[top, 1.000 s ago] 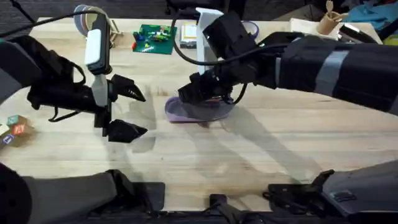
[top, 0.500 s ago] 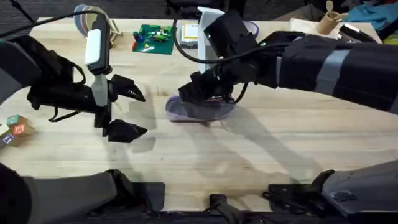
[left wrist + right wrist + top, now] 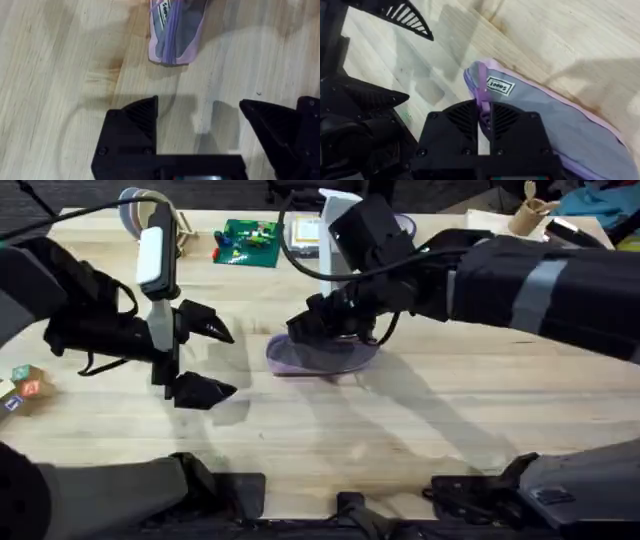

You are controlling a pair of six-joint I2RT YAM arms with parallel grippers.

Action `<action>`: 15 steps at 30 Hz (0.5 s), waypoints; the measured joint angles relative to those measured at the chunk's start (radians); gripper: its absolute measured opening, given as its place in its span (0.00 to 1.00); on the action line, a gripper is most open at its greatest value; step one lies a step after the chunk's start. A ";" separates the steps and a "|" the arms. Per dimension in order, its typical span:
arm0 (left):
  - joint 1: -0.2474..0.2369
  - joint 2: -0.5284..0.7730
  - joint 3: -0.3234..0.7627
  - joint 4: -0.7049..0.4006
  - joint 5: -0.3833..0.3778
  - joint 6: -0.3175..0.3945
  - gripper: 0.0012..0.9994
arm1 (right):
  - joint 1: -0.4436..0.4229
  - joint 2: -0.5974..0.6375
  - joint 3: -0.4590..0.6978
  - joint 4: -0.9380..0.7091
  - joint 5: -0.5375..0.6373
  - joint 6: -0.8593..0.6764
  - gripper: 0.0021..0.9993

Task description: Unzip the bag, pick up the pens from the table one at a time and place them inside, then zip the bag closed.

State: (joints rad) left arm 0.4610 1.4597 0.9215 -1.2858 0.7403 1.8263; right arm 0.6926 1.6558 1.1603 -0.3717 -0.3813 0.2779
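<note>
Little has shifted over the last second — my right gripper (image 3: 484, 117) stays pressed together on the zipper strip at the bag (image 3: 320, 358) end, bag mid-table (image 3: 420, 430). Left gripper (image 3: 205, 360) hovers spread beside it, idle. Zip reads as barely started; no pen seen yet.

Bag (image 3: 555, 125) soft matt lavender cloth, small white sewn label. Table (image 3: 400, 430) smooth light wood, visible grain. Gripper fingers (image 3: 140, 117) matt black plastic.
</note>
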 joint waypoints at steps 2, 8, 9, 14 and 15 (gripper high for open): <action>0.000 0.000 0.000 0.000 0.000 0.000 0.99 | 0.000 -0.006 0.000 -0.001 0.001 0.000 0.11; 0.000 0.000 0.000 0.000 0.000 0.000 0.99 | -0.011 -0.042 0.000 -0.005 0.016 0.000 0.08; 0.000 0.000 0.000 0.000 0.000 0.000 0.99 | -0.014 -0.049 0.000 -0.006 0.019 0.000 0.08; 0.000 0.000 0.000 0.000 0.000 0.000 0.99 | -0.030 -0.084 0.000 -0.011 0.030 0.000 0.07; 0.000 0.000 0.000 0.000 0.000 0.000 0.99 | -0.032 -0.092 0.000 -0.013 0.034 0.000 0.07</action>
State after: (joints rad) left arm 0.4610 1.4597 0.9215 -1.2858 0.7403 1.8263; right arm 0.6601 1.5633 1.1603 -0.3844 -0.3477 0.2775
